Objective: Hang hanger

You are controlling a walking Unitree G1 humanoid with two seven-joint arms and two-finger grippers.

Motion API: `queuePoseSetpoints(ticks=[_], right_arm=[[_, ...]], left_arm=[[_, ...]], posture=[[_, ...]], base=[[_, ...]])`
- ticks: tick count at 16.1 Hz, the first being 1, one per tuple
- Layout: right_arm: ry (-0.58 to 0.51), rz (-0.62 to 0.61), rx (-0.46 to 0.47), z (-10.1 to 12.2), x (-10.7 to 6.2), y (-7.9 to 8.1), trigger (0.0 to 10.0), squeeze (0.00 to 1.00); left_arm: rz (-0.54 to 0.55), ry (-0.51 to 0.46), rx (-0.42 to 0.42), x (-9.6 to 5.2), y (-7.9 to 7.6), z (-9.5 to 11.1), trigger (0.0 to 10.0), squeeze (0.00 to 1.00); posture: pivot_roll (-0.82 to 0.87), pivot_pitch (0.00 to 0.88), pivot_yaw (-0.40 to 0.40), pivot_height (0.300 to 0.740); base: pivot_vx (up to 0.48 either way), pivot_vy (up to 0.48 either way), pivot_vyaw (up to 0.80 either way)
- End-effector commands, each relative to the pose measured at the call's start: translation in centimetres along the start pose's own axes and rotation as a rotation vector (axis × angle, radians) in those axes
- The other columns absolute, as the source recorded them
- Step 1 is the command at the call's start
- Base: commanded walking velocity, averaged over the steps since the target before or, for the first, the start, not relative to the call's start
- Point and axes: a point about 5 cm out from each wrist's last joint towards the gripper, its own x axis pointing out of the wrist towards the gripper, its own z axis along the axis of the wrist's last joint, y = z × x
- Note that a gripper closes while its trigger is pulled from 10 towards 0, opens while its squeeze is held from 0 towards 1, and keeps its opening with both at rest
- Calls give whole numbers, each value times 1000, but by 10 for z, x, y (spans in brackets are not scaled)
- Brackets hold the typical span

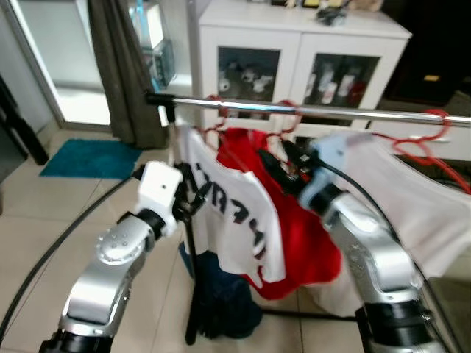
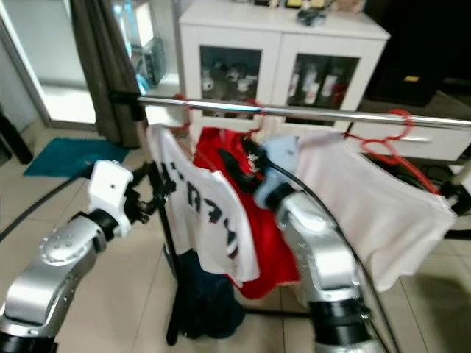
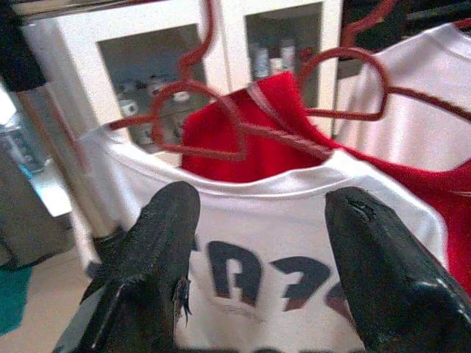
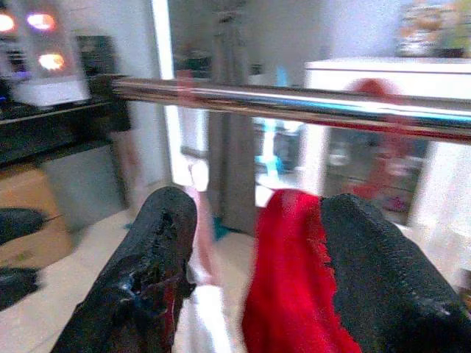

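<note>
Right gripper (image 1: 274,163), fingers apart and empty, beside red shirt (image 1: 294,220) — left gripper (image 1: 197,193) likewise open — best to check hook (image 1: 283,110) sits over rail (image 1: 309,110).

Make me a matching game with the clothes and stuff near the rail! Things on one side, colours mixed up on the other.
Things:
1. shirt with dark letters
2. shirt behind it
3. small rug
4. clothes rail

Colours:
A. teal
B. silver
C. white
D. red

Pairs: 1-C, 2-D, 3-A, 4-B
</note>
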Motion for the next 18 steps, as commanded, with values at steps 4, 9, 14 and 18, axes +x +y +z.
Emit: queuePoseSetpoints(ticks=[4, 9, 14, 18], right_arm=[[59, -53, -43, -1, 4, -6, 10000, 1000], [170, -63, -50, -9, 29, -17, 10000, 1000], [211, -76, 19, -15, 73, -21, 10000, 1000], [245, -207, -65, -9, 92, -37, 10000, 1000]], left_arm=[[-9, 6, 21, -3, 0, -2, 10000, 0], [-193, 51, 55, -26, -4, -4, 10000, 0], [-140, 84, 97, -40, 19, -1, 10000, 0], [-183, 89, 76, -58, 13, 4, 10000, 0]], posture=[[-76, 0, -45, 740], [-35, 0, -67, 740], [41, 0, -58, 740], [92, 0, -81, 740]], base=[[0, -108, 0], [0, 0, 0], [0, 0, 0], [0, 0, 0]])
